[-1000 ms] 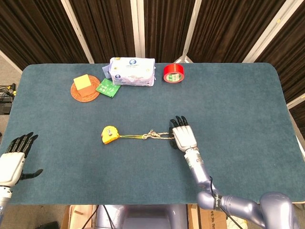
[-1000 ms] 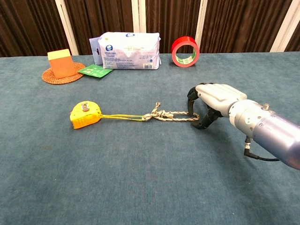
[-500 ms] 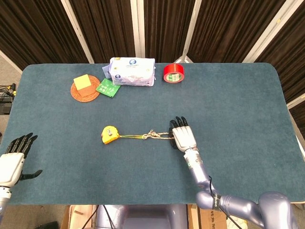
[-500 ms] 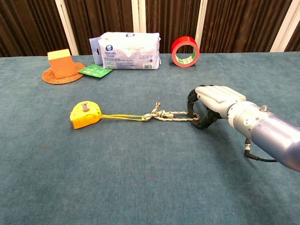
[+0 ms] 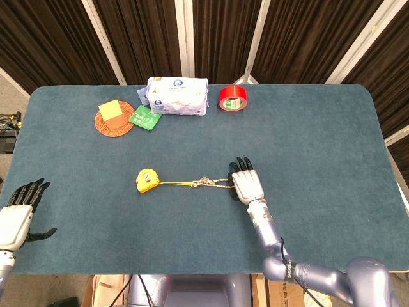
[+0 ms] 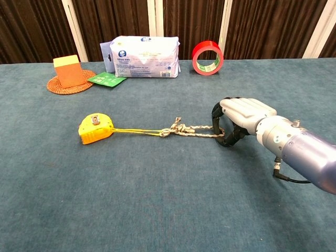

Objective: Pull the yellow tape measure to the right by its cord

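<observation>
The table (image 5: 319, 160) is a broad rounded slab covered in dull teal felt. The pull looks barely begun: the tape measure (image 5: 146, 180) sits left of the table's middle, at about nine o'clock from the right hand (image 5: 245, 184), and nearly all of its travel to the right is left to do.

The right hand, pale grey shell with black fingers, lies palm down at the three o'clock end of the cord (image 6: 190, 130). Its fingers (image 6: 217, 116) curl down around that end in the chest view, so I judge it is holding the cord, though the actual contact is hidden under the palm. The left hand (image 5: 18, 211) waits at the table's near left corner, fingers spread and holding nothing.

At twelve o'clock from the tape measure, along the far edge, lies a soft white plastic pack (image 5: 177, 96), pillow-shaped and glossy. At its three o'clock stands a shiny red tape roll (image 5: 232, 98) on edge. At its nine o'clock are a flat green card (image 5: 144, 117) and a round woven coaster (image 5: 108, 125) bearing an orange block (image 5: 112, 111).

The tape measure is a small, hard, yellow plastic case with rounded corners. The cord runs thin and yellow from it, then turns into knotted, pale braided rope lying nearly straight.
</observation>
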{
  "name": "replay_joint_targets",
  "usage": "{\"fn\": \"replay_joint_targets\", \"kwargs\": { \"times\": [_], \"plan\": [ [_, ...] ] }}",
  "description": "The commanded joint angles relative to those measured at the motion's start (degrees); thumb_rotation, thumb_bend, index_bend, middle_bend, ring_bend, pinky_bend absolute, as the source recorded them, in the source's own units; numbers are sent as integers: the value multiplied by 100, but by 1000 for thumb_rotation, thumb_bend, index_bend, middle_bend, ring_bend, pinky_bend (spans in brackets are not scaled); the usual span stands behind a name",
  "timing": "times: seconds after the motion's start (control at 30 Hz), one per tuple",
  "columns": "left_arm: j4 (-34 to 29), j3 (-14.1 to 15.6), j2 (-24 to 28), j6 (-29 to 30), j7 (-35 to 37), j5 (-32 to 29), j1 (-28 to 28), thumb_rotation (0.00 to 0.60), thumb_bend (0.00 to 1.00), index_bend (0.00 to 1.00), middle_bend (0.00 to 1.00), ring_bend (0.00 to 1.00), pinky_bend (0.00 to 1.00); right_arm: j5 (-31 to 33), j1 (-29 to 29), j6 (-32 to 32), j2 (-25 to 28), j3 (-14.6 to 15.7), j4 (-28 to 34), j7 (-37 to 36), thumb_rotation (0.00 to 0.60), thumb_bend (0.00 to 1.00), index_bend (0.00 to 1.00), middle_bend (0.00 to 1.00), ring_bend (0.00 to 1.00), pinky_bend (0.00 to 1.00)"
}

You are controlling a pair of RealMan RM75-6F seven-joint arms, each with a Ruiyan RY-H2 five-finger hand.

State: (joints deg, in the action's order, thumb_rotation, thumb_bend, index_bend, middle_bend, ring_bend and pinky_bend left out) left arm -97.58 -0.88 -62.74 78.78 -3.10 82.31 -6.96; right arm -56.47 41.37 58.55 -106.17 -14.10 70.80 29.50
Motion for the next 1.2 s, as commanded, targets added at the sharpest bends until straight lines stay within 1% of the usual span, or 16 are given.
{"fn": "replay_joint_targets", "kwargs": {
  "times": [0.03, 0.33, 0.53, 0.7, 0.87, 1.03, 1.2],
  "plan": [
    [-4, 0, 0, 4, 1, 2, 1, 600, 0, 0, 0, 0, 0, -40, -3, 22, 26, 7, 53, -17, 600, 457, 628, 218, 0, 0],
    [-19, 9, 13, -18, 9, -10, -1, 600, 0, 0, 0, 0, 0, -193, -13, 195, 328, -52, 542, 24, 600, 460, 634, 221, 0, 0],
    [-27, 15, 19, -21, 14, -1, -2, 600, 0, 0, 0, 0, 0, -169, -39, 260, 493, -94, 737, 61, 600, 465, 641, 221, 0, 0],
    [-62, 35, 41, -69, 38, -8, -11, 600, 0, 0, 0, 0, 0, -16, -122, 272, 744, -176, 1016, -42, 600, 465, 642, 221, 0, 0],
    [-76, 57, 50, -52, 54, 67, -12, 600, 0, 0, 0, 0, 0, 58, -188, 334, 982, -230, 1107, -102, 600, 465, 648, 221, 0, 0],
    [-73, 60, 48, -19, 9, 95, -7, 600, 0, 0, 0, 0, 0, 306, -265, 326, 1190, -351, 1246, -266, 600, 465, 649, 221, 0, 0],
    [-54, 72, 25, 47, -56, 164, 7, 600, 0, 0, 0, 0, 0, 387, -309, 370, 1398, -362, 1241, -272, 600, 465, 649, 221, 0, 0]
  ]
}}
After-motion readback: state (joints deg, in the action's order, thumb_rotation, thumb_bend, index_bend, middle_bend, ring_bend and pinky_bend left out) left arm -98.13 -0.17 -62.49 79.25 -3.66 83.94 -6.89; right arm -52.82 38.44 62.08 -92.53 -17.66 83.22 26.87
